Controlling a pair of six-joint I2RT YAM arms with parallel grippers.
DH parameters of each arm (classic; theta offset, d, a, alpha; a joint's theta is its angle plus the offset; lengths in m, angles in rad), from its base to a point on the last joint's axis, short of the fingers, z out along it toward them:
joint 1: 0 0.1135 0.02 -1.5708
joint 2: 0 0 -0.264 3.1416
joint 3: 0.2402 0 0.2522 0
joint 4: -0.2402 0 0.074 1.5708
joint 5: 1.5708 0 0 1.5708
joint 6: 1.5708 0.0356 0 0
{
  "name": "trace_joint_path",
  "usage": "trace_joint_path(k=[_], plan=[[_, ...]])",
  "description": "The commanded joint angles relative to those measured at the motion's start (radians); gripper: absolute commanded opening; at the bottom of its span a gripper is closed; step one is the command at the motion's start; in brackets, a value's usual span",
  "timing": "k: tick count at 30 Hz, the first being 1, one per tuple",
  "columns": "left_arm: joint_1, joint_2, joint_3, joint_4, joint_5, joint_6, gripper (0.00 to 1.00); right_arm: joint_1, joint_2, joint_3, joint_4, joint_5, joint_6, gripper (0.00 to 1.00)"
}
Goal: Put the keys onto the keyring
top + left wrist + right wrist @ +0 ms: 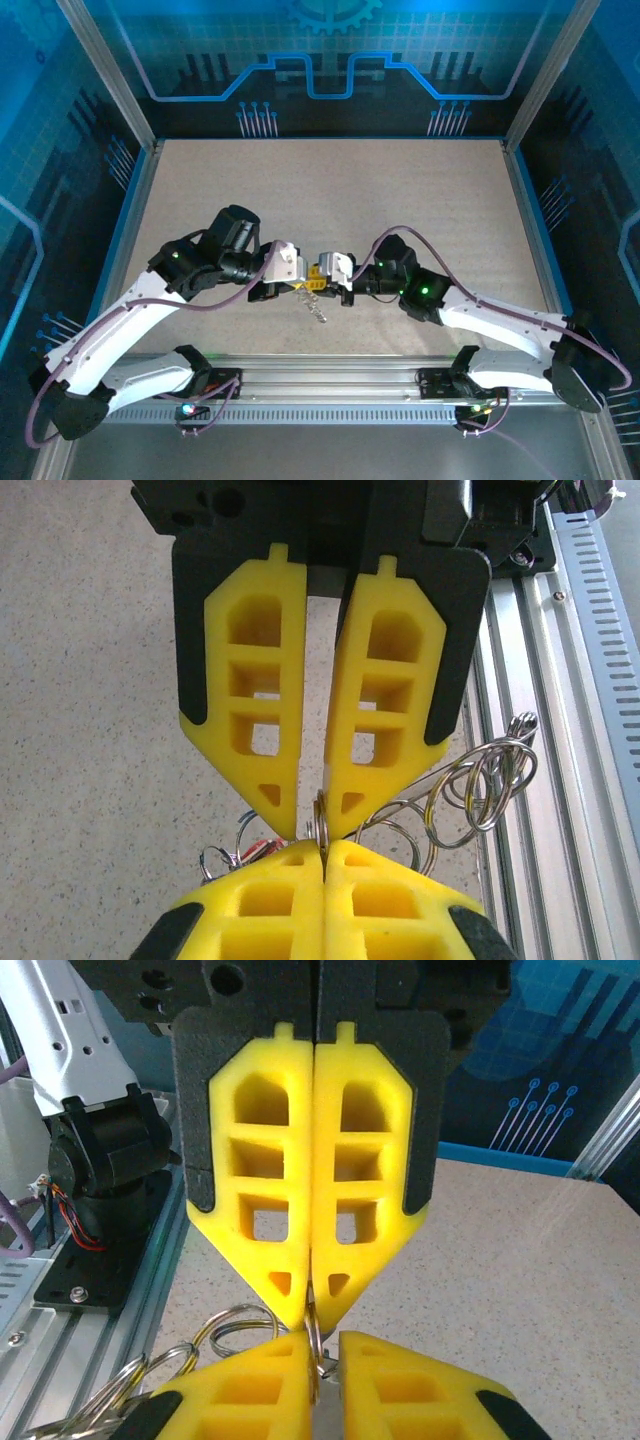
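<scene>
My two grippers meet tip to tip above the table's near middle. The left gripper [309, 284] [315, 825] is shut on a thin metal ring [322, 815] that I see edge-on. From the opposite side the right gripper [329, 283] [312, 1312] is closing on that same ring [316, 1335]. Linked to it, the keyring [440, 778], a thin grey wire loop, runs off to the right and carries several smaller rings [495, 780]. A key with a red head [252, 848] hangs just left of the tips, mostly hidden by the left gripper's fingers [270, 900]. The bunch [316, 305] dangles below both grippers.
The aluminium rail [330, 385] with both arm bases runs along the near edge, clear of the dangling rings [560, 780]. Beige tabletop [330, 190] stretches open behind the grippers. Blue walls and metal posts [110, 75] enclose the sides and back.
</scene>
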Motion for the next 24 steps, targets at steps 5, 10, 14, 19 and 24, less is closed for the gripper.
trace_joint_path(k=[5,10,14,19,24], plan=[[-0.003,-0.026,0.009,0.042,0.061,-0.012,0.03,0.006,0.026,0.036,0.012,0.035,0.054,0.0],[-0.002,-0.097,-0.071,0.116,0.037,-0.041,0.17,-0.023,-0.02,-0.034,0.14,0.01,0.126,0.0],[-0.001,-0.119,-0.104,0.131,0.04,-0.064,0.17,-0.041,-0.061,-0.088,0.236,-0.014,0.159,0.0],[-0.001,-0.133,-0.131,0.196,0.049,-0.095,0.21,-0.045,-0.087,-0.119,0.31,-0.026,0.184,0.0],[-0.001,-0.139,-0.143,0.244,0.034,-0.105,0.3,-0.045,-0.094,-0.138,0.355,-0.043,0.189,0.0]])
